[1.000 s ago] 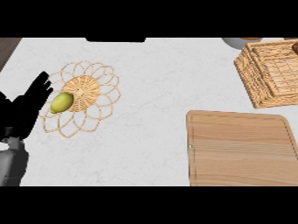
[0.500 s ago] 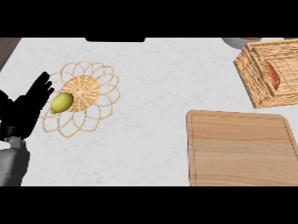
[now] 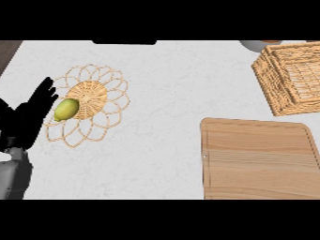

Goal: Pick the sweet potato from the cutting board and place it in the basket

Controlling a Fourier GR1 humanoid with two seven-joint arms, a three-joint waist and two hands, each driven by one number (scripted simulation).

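Head view shows your left hand at the 9 o'clock side of the bench, fingers straight and up, spread wide and holding nothing; it rests there as it did a second ago. Just beside its fingertips, a yellow-green fruit lies on the woven trivet, at the trivet's 9 o'clock edge, unmoved.

Moving toward the middle and down to 4 o'clock, the cutting board is bare: no sweet potato lies on it.

Now look to 2 o'clock, where the change is. A second ago something reddish-orange showed at the basket's far right corner, and half a second ago an orange piece showed inside the basket at its left side, apart from a dark fingertip at the right edge of the view. Both are gone from view now. Your right hand shows nowhere in this frame, and the basket's woven floor looks plain, with no sweet potato that you can make out inside it.

So judge with care: the sweet potato is off the board, but you cannot confirm from here that it sits in the basket. It is well apart from your left hand in any case, across the bench.
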